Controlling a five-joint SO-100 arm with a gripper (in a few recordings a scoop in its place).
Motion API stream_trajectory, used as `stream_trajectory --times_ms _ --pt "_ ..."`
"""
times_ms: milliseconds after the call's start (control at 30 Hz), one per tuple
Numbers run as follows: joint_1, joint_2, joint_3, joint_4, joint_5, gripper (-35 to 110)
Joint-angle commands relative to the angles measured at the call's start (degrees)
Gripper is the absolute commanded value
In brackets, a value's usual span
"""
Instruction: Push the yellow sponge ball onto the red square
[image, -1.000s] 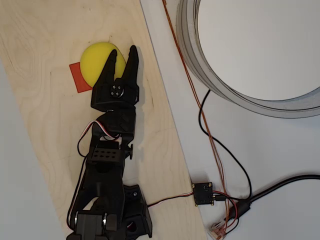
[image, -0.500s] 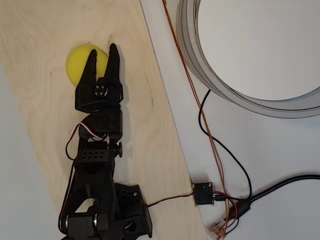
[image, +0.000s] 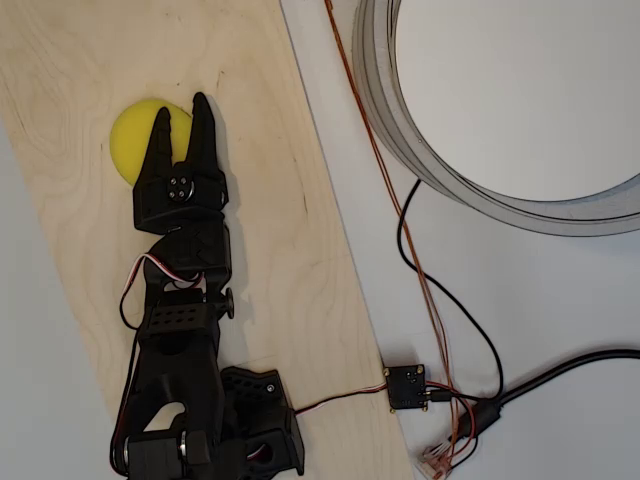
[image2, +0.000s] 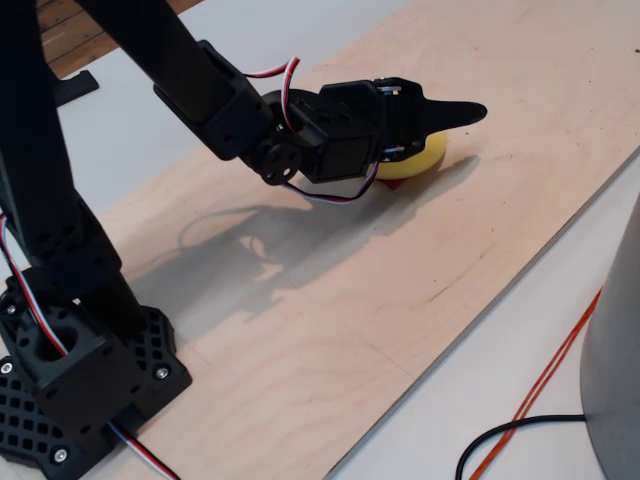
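Bench (image: 560, 300), white: one. 
Grey ring (image: 400, 130), upper right of the overhead view: one. 
Plywood board (image: 280, 250), slanting down the left half: one. 
My arm (image: 185, 340), black, lower left: one, ending in my jaws (image: 180, 118), parted a little, gripping nothing. 
Yellow sponge ball (image: 135, 135), upper left of the overhead view: one, partly under my fingers, touching them. 
Red square (image2: 392, 184): one, a sliver showing beneath the ball in the fixed view. 
Black cables, lower right: two.

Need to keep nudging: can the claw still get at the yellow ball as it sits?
Probably yes. The claw is right at the yellow ball, its tips overlapping it from above, and nothing on the wooden board stands between them.
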Motion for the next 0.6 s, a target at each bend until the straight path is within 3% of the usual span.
stream_trajectory --times_ms 0,567 --pt "1.32 -0.44 0.97 -3.87 -2.64 22" --pt "4.57 9.93 6.5 -7.21 -18.72 22"
